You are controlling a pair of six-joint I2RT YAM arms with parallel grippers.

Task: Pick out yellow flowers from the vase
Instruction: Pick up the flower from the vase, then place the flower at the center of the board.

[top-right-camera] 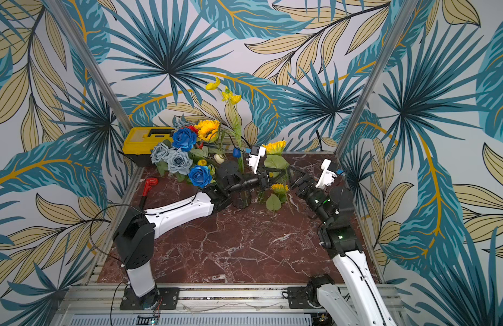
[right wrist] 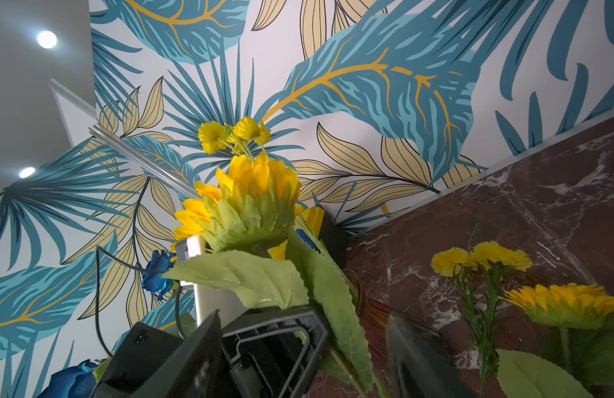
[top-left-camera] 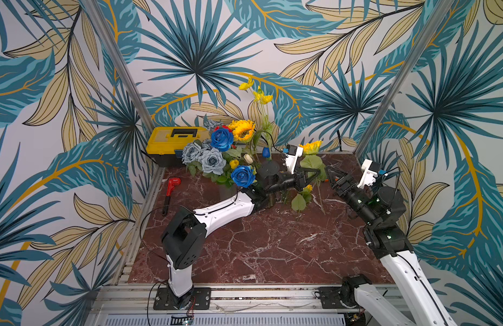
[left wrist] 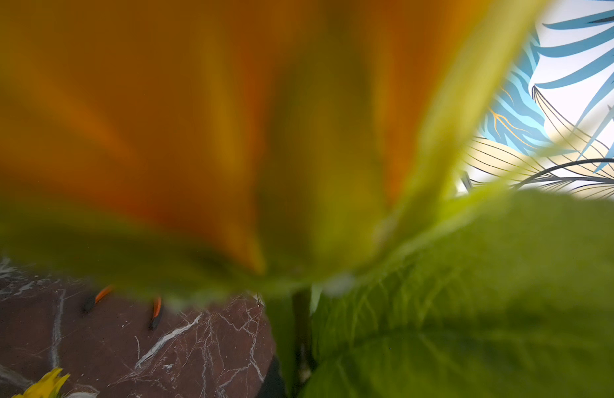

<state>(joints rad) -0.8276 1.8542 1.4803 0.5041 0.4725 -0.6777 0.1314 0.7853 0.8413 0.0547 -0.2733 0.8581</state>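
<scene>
In both top views the left pincer [top-left-camera: 318,171] [top-right-camera: 287,169] reaches out past the bouquet [top-left-camera: 233,153]. It is pinched narrow on the stem of a raised sunflower [top-left-camera: 311,147] [top-right-camera: 274,147], whose head stands just above it, clear of the tabletop [top-left-camera: 258,248]. The right pincer [top-left-camera: 331,177] [top-right-camera: 294,177] sits just beside it, nearly tip to tip, spread wide with nothing in it. Just below the two pincers a fallen sunflower [top-left-camera: 308,187] lies on the marble among loose green stems. Behind the left pincer's wrist, a bouquet sunflower [top-left-camera: 243,131] and tall poppy-like yellow blooms [top-left-camera: 258,94] stand among blue roses [top-left-camera: 222,139].

From the left wrist I get mostly a blur of orange petals [left wrist: 143,120] and a big green leaf [left wrist: 471,310] pressed close. That pincer's own fingers are hidden there, so this view can't show its grip.

From the right wrist the raised sunflower [right wrist: 250,206] shows its green back, leaves draped over the left pincer's black frame. One blurred dark finger [right wrist: 414,358] of the right pincer stands apart from the stem. Beyond that finger, pompom blooms [right wrist: 481,258] and the fallen sunflower [right wrist: 567,303] lie on the marble.
</scene>
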